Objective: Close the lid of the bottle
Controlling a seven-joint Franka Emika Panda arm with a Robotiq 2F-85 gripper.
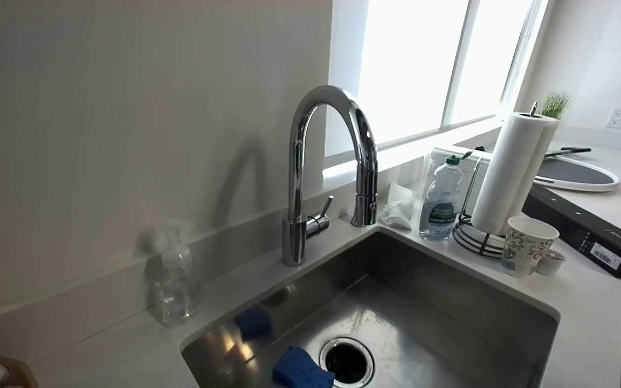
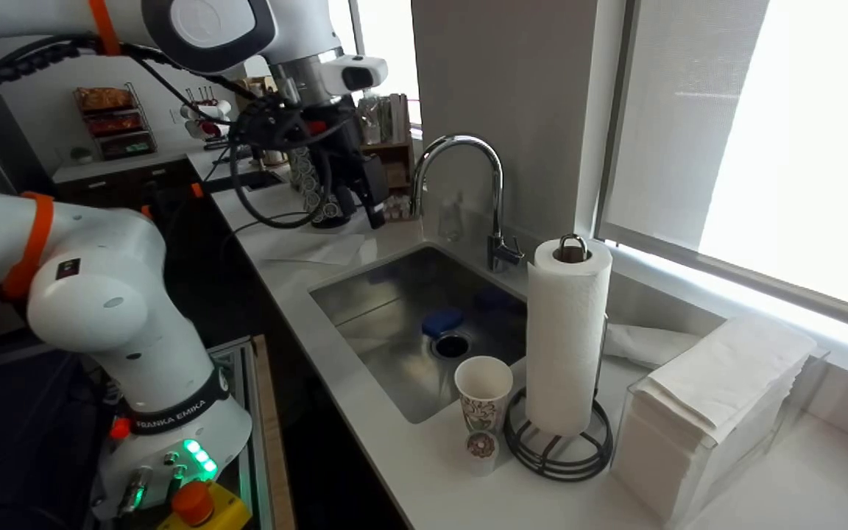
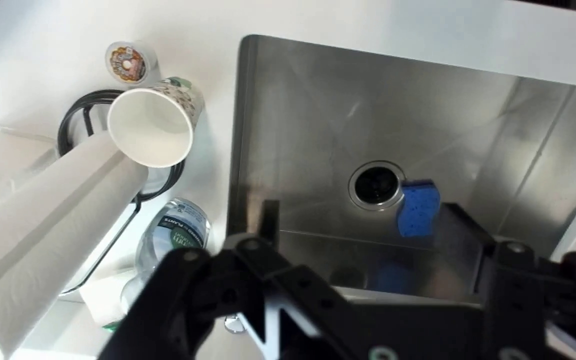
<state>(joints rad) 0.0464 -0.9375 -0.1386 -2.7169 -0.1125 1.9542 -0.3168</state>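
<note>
The bent arm [image 2: 96,294] points its claw [image 3: 364,227] almost straight down, spread wide.

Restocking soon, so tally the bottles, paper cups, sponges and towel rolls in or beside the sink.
Bottles: 2 (green-capped translucent plastic bottle, colourless clear bottle)
Patterned white paper cup: 1
Blue oblong sponge: 1
White paper towel roll: 1
Total: 5
</note>
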